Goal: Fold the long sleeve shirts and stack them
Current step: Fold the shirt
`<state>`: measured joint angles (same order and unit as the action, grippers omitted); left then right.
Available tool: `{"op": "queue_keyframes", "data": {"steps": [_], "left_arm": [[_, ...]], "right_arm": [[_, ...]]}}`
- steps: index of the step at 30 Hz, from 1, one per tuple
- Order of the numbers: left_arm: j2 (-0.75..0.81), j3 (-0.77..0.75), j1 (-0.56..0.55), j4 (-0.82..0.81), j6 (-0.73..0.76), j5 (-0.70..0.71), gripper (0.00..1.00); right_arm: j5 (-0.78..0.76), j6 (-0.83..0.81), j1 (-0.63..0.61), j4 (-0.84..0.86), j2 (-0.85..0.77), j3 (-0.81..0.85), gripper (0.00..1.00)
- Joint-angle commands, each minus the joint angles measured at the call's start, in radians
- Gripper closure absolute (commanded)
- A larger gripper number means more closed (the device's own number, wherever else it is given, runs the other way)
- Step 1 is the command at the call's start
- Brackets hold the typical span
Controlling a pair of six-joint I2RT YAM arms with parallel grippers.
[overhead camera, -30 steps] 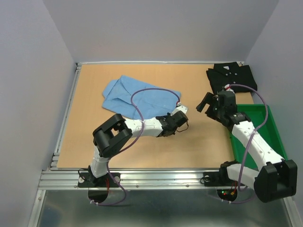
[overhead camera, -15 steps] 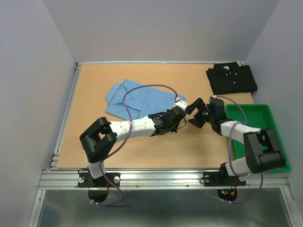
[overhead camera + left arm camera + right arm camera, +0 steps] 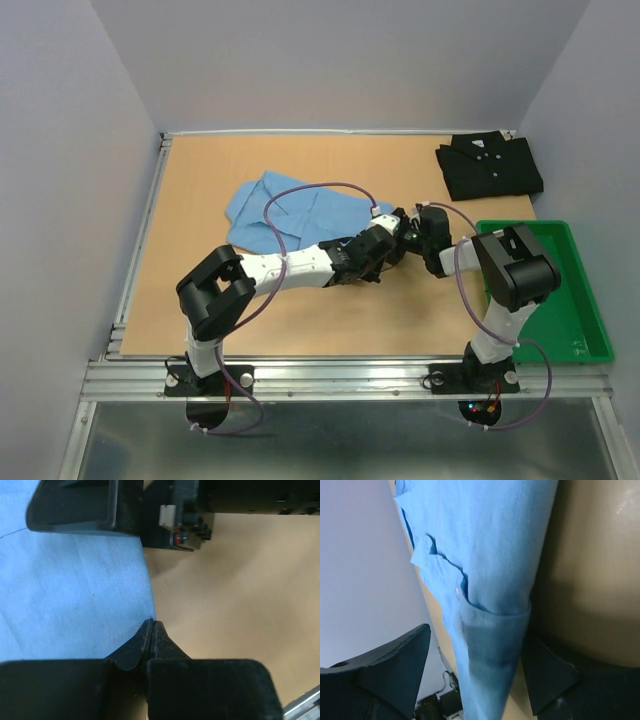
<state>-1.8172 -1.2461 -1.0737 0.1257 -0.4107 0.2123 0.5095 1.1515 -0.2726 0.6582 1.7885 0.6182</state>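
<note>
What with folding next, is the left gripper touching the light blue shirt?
Touching: in the left wrist view the left gripper has its jaws shut on the light blue shirt.

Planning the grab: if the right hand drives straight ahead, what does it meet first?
Most likely the light blue shirt: a cuffed fold sits between the open fingers of the right hand, though depth is unclear.

Pale grey walls [image 3: 330, 60] around a tan tabletop [image 3: 195, 175]
</note>
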Motion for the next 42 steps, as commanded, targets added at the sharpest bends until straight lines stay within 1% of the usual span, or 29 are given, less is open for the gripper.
{"op": "queue_keyframes", "data": {"steps": [1, 2, 3, 4, 5, 6, 7, 8, 9, 10, 11, 14, 15, 17, 18, 19, 20, 21, 22, 23, 24, 25, 27, 29, 31, 33, 34, 37, 42], "left_arm": [[-0.011, -0.053, -0.005, -0.024, -0.057, -0.036, 0.99], [-0.017, -0.055, -0.006, -0.026, -0.062, -0.048, 0.96], [-0.017, -0.055, -0.006, -0.026, -0.071, -0.065, 0.94], [-0.014, -0.049, -0.006, -0.028, -0.092, -0.071, 0.92], [-0.002, -0.043, -0.009, -0.031, -0.099, -0.079, 0.83], [0.008, -0.024, -0.009, -0.038, -0.108, -0.076, 0.77], [0.018, -0.015, -0.008, -0.043, -0.111, -0.068, 0.70], [0.041, 0.000, -0.008, -0.046, -0.109, -0.065, 0.59], [0.054, 0.008, -0.006, -0.047, -0.111, -0.054, 0.54], [0.079, 0.014, -0.005, -0.047, -0.111, -0.054, 0.43], [0.091, 0.022, 0.003, -0.047, -0.114, -0.051, 0.40], [0.151, 0.066, 0.033, -0.049, -0.123, -0.051, 0.29], [0.171, 0.077, 0.047, -0.052, -0.125, -0.054, 0.28], [0.238, 0.105, 0.076, -0.055, -0.128, -0.062, 0.26], [0.293, 0.138, 0.116, -0.058, -0.131, -0.065, 0.26], [0.323, 0.157, 0.139, -0.058, -0.132, -0.071, 0.25], [0.350, 0.195, 0.193, -0.058, -0.128, -0.085, 0.25], [0.378, 0.214, 0.193, -0.055, -0.128, -0.088, 0.25], [0.406, 0.233, 0.245, -0.051, -0.125, -0.093, 0.25], [0.459, 0.252, 0.271, -0.049, -0.122, -0.099, 0.25], [0.481, 0.290, 0.299, -0.041, -0.117, -0.114, 0.25], [0.504, 0.310, 0.354, -0.035, -0.105, -0.123, 0.25], [0.555, 0.364, 0.403, -0.009, -0.086, -0.151, 0.26], [0.600, 0.402, 0.464, 0.017, -0.074, -0.154, 0.27], [0.659, 0.476, 0.503, 0.032, -0.074, -0.160, 0.29], [0.699, 0.525, 0.575, 0.028, -0.089, -0.171, 0.31], [0.714, 0.569, 0.604, 0.022, -0.094, -0.189, 0.32], [0.733, 0.625, 0.691, 0.006, -0.112, -0.206, 0.34], [0.713, 0.669, 0.765, -0.028, -0.140, -0.277, 0.36]], "right_arm": [[-0.032, -0.015, -0.027, 0.011, 0.052, 0.038, 0.30], [-0.037, -0.022, -0.025, 0.012, 0.057, 0.043, 0.34], [-0.043, -0.042, -0.025, 0.011, 0.064, 0.054, 0.44], [-0.049, -0.050, -0.025, 0.011, 0.066, 0.058, 0.50], [-0.051, -0.059, -0.025, 0.011, 0.068, 0.061, 0.57], [-0.058, -0.074, -0.025, 0.009, 0.072, 0.066, 0.74], [-0.058, -0.082, -0.025, 0.009, 0.072, 0.066, 0.83], [-0.058, -0.090, -0.025, 0.008, 0.077, 0.066, 0.90], [-0.055, -0.111, -0.024, 0.006, 0.080, 0.066, 1.00], [-0.049, -0.122, -0.020, 0.004, 0.081, 0.064, 1.00], [-0.039, -0.136, -0.019, 0.003, 0.081, 0.061, 0.99], [0.032, -0.191, -0.001, -0.017, 0.069, 0.048, 0.99], [0.058, -0.211, 0.004, -0.038, 0.062, 0.049, 0.99], [0.135, -0.317, 0.015, -0.115, 0.037, 0.073, 1.00], [0.164, -0.438, 0.021, -0.266, 0.014, 0.098, 0.99], [0.162, -0.513, 0.023, -0.357, 0.002, 0.145, 1.00], [0.164, -0.636, 0.027, -0.522, -0.009, 0.170, 0.99], [0.167, -0.638, 0.033, -0.589, -0.018, 0.187, 0.99], [0.196, -0.727, 0.044, -0.641, -0.027, 0.199, 0.99], [0.214, -0.768, 0.068, -0.699, -0.037, 0.215, 0.99], [0.233, -0.809, 0.082, -0.807, -0.038, 0.254, 1.00], [0.238, -0.904, 0.090, -0.869, -0.035, 0.288, 0.99], [0.210, -1.031, 0.092, -1.035, -0.012, 0.397, 1.00], [0.161, -1.076, 0.090, -1.095, 0.006, 0.460, 0.99], [0.082, -1.142, 0.090, -1.193, 0.055, 0.584, 0.99], [0.009, -1.203, 0.090, -1.262, 0.086, 0.675, 0.99], [-0.044, -1.242, 0.092, -1.314, 0.113, 0.751, 0.99], [-0.107, -1.294, 0.090, -1.359, 0.141, 0.837, 0.99], [-0.138, -1.334, 0.088, -1.368, 0.150, 0.939, 0.99]]}}
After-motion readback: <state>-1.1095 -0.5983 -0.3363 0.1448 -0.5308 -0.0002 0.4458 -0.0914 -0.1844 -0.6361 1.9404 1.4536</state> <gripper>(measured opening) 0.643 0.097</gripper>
